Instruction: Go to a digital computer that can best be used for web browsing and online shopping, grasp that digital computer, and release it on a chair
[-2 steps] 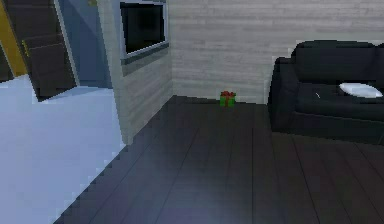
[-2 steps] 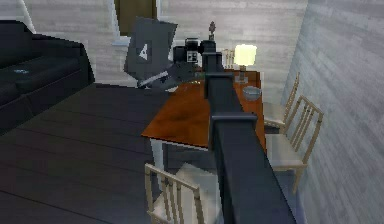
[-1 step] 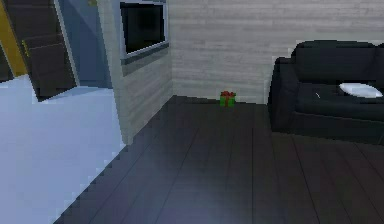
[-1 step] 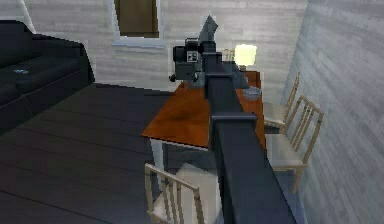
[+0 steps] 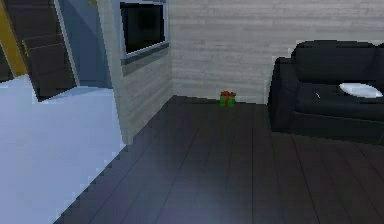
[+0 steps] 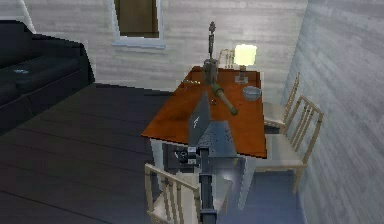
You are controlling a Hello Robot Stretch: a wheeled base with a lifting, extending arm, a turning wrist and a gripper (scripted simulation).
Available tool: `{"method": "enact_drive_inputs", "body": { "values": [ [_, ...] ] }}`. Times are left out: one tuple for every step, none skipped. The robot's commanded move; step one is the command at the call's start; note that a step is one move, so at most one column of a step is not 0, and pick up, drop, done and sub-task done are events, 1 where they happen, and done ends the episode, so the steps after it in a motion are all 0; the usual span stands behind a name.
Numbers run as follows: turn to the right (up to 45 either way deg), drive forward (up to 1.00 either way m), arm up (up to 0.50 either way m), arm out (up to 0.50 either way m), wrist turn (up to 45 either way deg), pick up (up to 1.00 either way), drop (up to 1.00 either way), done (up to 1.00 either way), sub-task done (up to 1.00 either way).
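A room with dark plank flooring [image 5: 200, 165] and whitewashed brick walls [image 5: 225, 40] was seen from two sides. Looking ahead, a black padded sofa [image 5: 320, 85] stood at the right with a flat white thing [image 5: 360, 90] on its seat. A small green and red thing [image 5: 228, 98] lay on the floor at the far wall, and a dark glossy window was set in the wall to the left.

The side view took in a rectangular table [image 6: 170, 112] with a reddish wooden top and white legs, ringed by pale slat-backed chairs [image 6: 297, 125]. The laptop [image 6: 216, 135], grey and unfolded, sat at the table's near end. Farther back were a long wooden club-shaped piece [image 6: 222, 98] and a lamp [image 6: 246, 55] with a glowing yellow shade. The gripper [image 6: 186, 158] was at the table's near edge by the laptop; whether it held anything could not be told.
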Motion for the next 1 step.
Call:
{"method": "enact_drive_inputs", "body": {
  "values": [
    [0.0, 0.0, -0.32, 0.0, 0.0, 0.0, 0.0, 0.0, 0.0]
  ]
}}
